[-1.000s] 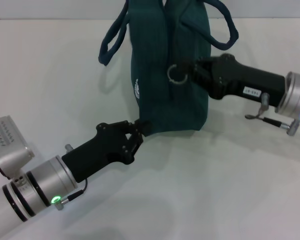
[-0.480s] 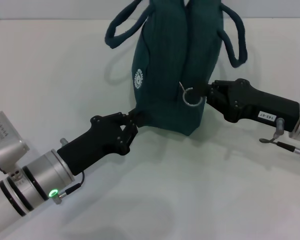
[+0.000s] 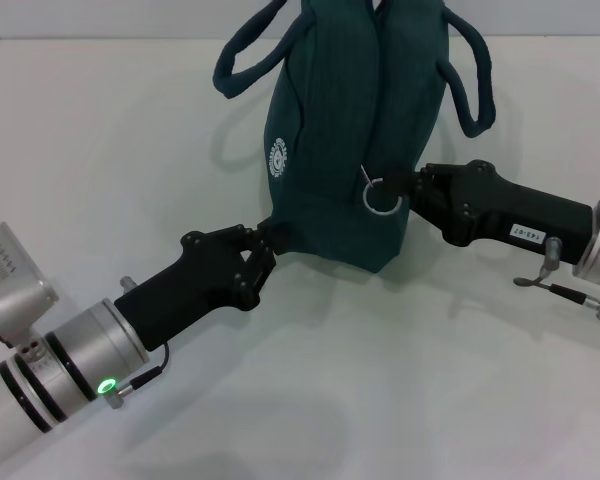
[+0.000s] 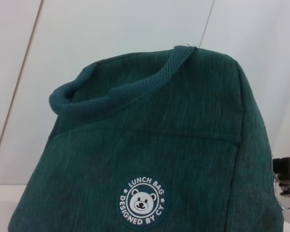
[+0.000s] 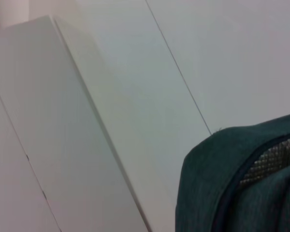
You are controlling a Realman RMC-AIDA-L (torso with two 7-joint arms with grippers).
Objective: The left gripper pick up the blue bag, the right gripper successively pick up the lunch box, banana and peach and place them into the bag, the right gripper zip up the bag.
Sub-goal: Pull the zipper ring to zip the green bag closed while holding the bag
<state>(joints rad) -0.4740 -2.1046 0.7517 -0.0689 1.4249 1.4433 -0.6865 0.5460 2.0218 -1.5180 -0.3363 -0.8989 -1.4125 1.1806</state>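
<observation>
The blue bag (image 3: 325,120) stands upright in the head view, its two handles drooping to either side, white logo (image 3: 276,156) on its left side. My left gripper (image 3: 264,243) is shut on the bag's lower near corner. At the bag's side, my right gripper (image 3: 417,186) is shut on the zipper pull, whose silver ring (image 3: 382,198) hangs just beside its tip. In the left wrist view the bag (image 4: 183,125) and its round logo (image 4: 142,202) appear close up, with the ring (image 4: 286,194) at the edge. The right wrist view catches a bag corner (image 5: 217,188) with zipper. The lunch box, banana and peach are out of view.
The bag rests on a white table (image 3: 400,380) that spreads out on all sides. White wall panels (image 5: 111,96) stand behind it.
Over the last second the bag swung right and more upright. My right gripper moved nearer along the bag with the ring. My left gripper shifted slightly left. Little has moved in the last half second.
</observation>
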